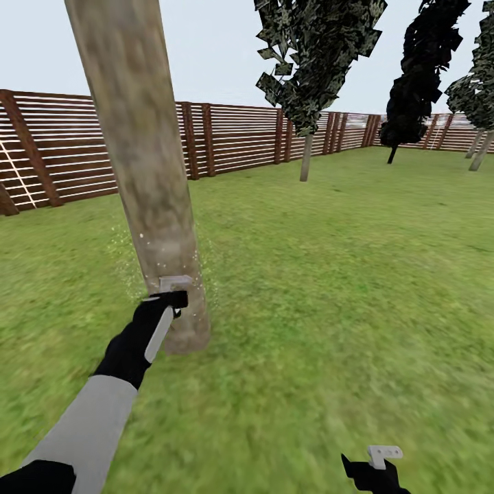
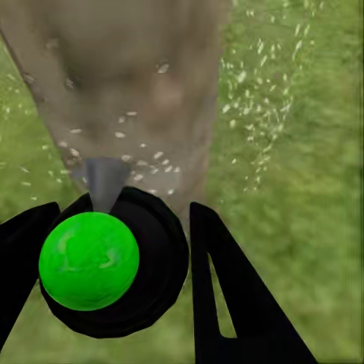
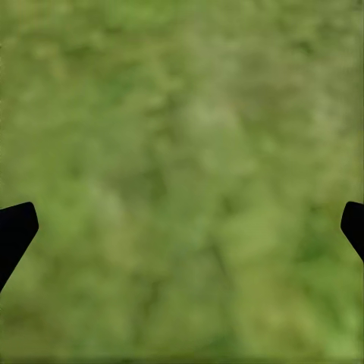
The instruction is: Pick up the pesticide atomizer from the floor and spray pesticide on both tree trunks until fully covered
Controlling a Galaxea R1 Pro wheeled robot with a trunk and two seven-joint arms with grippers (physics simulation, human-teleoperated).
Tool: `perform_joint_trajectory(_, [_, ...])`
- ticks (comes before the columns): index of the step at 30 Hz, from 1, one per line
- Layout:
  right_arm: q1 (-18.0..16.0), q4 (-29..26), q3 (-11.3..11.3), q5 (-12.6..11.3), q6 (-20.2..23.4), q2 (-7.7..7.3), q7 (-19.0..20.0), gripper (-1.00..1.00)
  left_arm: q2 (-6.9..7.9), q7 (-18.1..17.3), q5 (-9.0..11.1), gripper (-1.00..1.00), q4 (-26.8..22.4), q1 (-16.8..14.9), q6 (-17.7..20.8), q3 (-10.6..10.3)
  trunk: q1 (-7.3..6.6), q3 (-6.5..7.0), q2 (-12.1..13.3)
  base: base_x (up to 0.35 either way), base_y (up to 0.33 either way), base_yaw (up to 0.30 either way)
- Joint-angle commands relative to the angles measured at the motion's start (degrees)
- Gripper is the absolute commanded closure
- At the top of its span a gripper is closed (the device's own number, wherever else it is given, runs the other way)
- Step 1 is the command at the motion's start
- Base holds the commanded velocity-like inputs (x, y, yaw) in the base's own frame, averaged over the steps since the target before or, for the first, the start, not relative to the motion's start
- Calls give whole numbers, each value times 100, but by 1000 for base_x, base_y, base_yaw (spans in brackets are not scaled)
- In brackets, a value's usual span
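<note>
Reaching toward the base of the near tree (image 1: pixel 140 158), the left gripper (image 1: pixel 168 302) was clenched around the pesticide atomizer (image 2: pixel 114 262), which sat between its dark fingers (image 2: pixel 227 303) with the grey nozzle aimed at the mottled trunk (image 2: pixel 136 83) just ahead. Pale specks of spray hung over the bark and over the grass beside it. A second tree (image 1: pixel 312 62) stood well apart near the brown slatted fence (image 1: pixel 233 137). Low at the robot's right side, the right gripper (image 1: pixel 376 466) hung over the lawn (image 3: pixel 189 174), its fingers (image 3: pixel 14 227) spread wide and holding nothing
</note>
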Motion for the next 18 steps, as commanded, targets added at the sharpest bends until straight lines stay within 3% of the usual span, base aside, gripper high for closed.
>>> perform_joint_trajectory(1, [0, -1, 0, 0, 0, -2, 0, -100, -78, 317, -36, 100, -14, -22, 273, -208, 0, 0, 0, 0, 0, 0])
perform_joint_trajectory(3, [0, 1, 2, 2, 2, 0, 0, -100, 18, 598, -50, 100, -313, -16, 673, -301, 0, 0, 0, 0, 0, 0])
perform_joint_trajectory(5, [0, 1, 2, 6, 6, 0, 0, -100, 303, 629, -49, 100, -482, 14, 736, -176, 0, 0, 0, 0, 0, 0])
perform_joint_trajectory(6, [0, 1, 1, 4, 7, 0, 0, -100, 539, 636, -28, 100, -526, 25, 772, -73, 0, 0, 0, 0, 0, 0])
perform_joint_trajectory(7, [0, 1, 2, 7, 8, 0, 0, -100, 584, 638, -31, 100, -552, 35, 874, -72, 0, 0, 0, 0, 0, 0])
perform_joint_trajectory(9, [0, 1, 1, 7, 9, 0, 0, -100, 508, 639, -23, 100, -654, 13, 947, -89, 0, 0, 0, 0, 0, 0])
perform_joint_trajectory(13, [0, 1, 2, 6, 8, 0, 0, -100, -6, 649, -27, 100, -926, -127, 1629, -132, 0, 0, 0, 0, 0, 0])
perform_joint_trajectory(15, [0, 1, 2, 6, 6, 0, 0, -100, -53, 654, -40, 100, -958, -140, 1685, -135, 0, 0, 0, 0, 0, 0])
perform_joint_trajectory(16, [0, 1, 1, 8, 8, 0, 0, -100, 24, 677, -83, 100, -967, -136, 1702, -123, 0, 0, 0, 0, 0, 0])
perform_joint_trajectory(17, [0, 1, 0, 8, 7, 0, 0, -100, 140, 744, -521, 100, -971, -110, 1733, -103, 0, 0, 0, 0, 0, 0])
perform_joint_trajectory(18, [0, 1, 0, 6, 8, 0, 0, -100, 154, 755, -722, 100, -976, -105, 1781, -98, 0, 0, 0, 0, 0, 0])
